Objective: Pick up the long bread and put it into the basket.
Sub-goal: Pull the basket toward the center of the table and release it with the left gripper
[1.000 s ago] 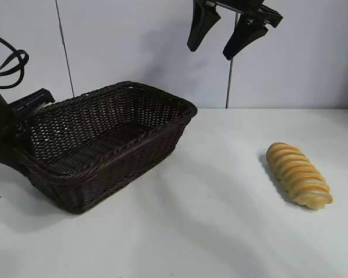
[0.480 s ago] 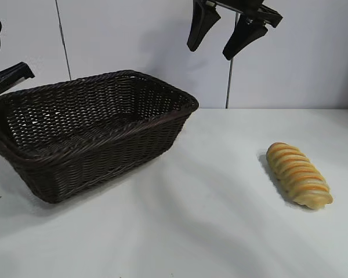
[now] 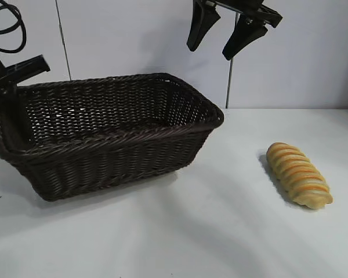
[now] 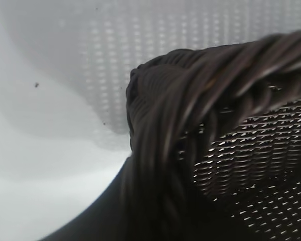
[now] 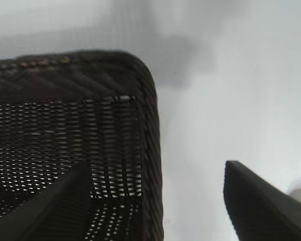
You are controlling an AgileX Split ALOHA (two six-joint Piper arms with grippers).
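Gleaming ridged long bread [image 3: 298, 175] beside woven basket [image 3: 113, 153].

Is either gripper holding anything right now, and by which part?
The left gripper grips the basket by the braided rim at its left end. The right gripper hangs open and empty above; the long bread lies untouched.

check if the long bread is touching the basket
Apart. The exterior view shows the long bread lying on the white table well to the right of the basket, with bare tabletop between them.
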